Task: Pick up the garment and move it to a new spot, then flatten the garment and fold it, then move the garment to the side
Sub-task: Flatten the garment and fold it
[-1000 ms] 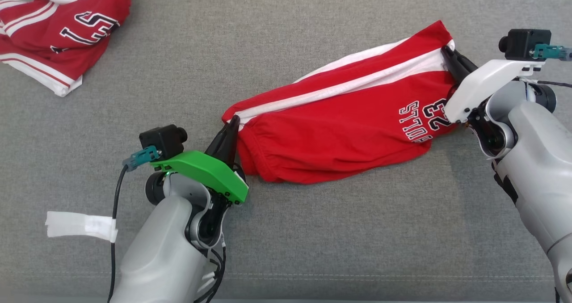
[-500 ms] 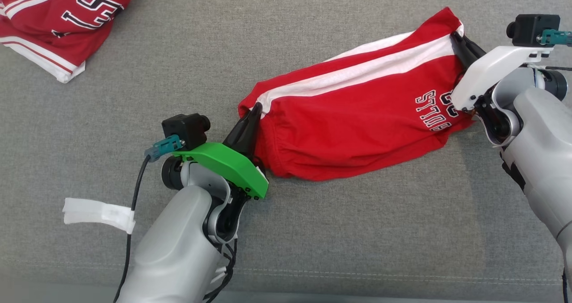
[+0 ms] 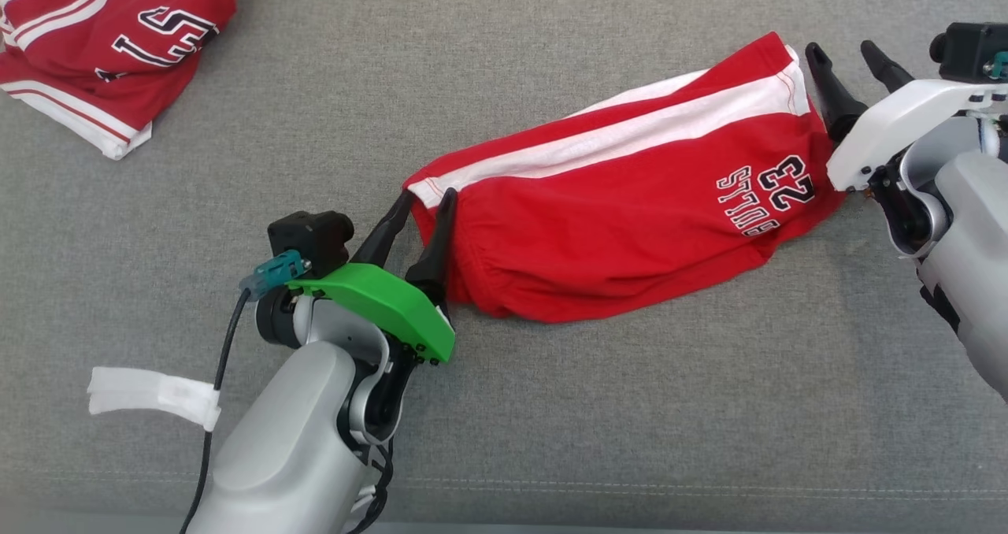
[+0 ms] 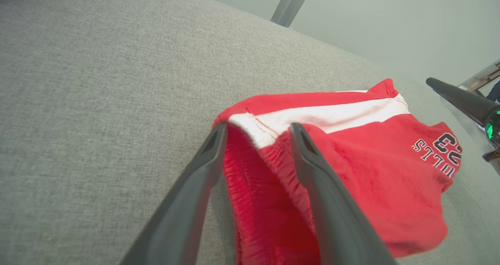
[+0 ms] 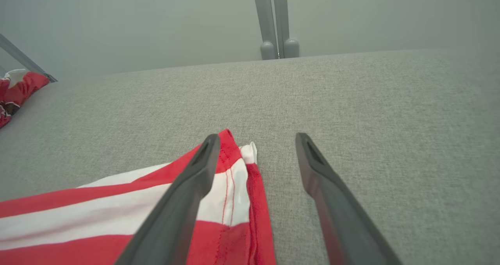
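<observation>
Head view: L hand (image 3: 428,195), R hand (image 3: 840,47) splayed at shorts (image 3: 614,203) ends.

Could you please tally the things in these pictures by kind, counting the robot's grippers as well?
Red-and-white garments: 2, the shorts and a crumpled garment at the far left.
Grippers: 2, the left gripper and the right gripper.
White tape strip: 1.
Total: 5.

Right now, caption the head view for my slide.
Left gripper and right gripper, both open, at the red shorts' ends.
</observation>
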Available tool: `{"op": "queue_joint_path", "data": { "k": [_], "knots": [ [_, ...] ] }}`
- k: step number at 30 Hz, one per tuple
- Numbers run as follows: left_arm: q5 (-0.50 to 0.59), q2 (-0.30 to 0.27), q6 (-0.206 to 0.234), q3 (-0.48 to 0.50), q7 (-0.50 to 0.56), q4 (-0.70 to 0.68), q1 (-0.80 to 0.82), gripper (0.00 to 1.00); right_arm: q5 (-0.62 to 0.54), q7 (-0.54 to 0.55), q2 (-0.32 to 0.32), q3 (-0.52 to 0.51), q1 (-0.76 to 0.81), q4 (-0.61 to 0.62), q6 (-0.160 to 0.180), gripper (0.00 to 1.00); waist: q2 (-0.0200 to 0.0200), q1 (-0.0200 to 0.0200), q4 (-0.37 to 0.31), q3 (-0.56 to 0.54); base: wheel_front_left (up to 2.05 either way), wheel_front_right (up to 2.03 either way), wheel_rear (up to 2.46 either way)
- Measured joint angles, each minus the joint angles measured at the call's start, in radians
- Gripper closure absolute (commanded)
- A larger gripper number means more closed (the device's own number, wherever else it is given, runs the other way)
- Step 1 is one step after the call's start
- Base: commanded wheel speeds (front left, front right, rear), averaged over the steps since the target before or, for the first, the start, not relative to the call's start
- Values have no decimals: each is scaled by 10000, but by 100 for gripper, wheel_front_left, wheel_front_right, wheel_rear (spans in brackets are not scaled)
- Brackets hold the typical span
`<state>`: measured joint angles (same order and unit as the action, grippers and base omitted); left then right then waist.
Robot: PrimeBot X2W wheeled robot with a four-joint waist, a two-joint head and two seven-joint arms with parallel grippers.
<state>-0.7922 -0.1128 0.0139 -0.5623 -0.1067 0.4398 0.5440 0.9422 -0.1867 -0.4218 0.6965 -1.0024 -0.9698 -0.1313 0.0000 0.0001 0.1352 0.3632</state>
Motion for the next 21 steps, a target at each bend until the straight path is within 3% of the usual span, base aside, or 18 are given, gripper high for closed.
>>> {"op": "queue_joint_path", "data": {
  "k": [12, 21],
  "knots": [
    [-236, -725, 855, 199, 219, -2142, -1913, 0, 410, -752, -1085, -144, 1024, 1496, 0, 0, 0, 0, -325, -746, 0, 0, 0],
    [-709, -537, 1371, 242, 646, -2364, -2456, 0, -700, -763, -1317, -2395, 3138, 3666, 0, 0, 0, -1, -781, -1266, 0, 0, 0]
  ]
}}
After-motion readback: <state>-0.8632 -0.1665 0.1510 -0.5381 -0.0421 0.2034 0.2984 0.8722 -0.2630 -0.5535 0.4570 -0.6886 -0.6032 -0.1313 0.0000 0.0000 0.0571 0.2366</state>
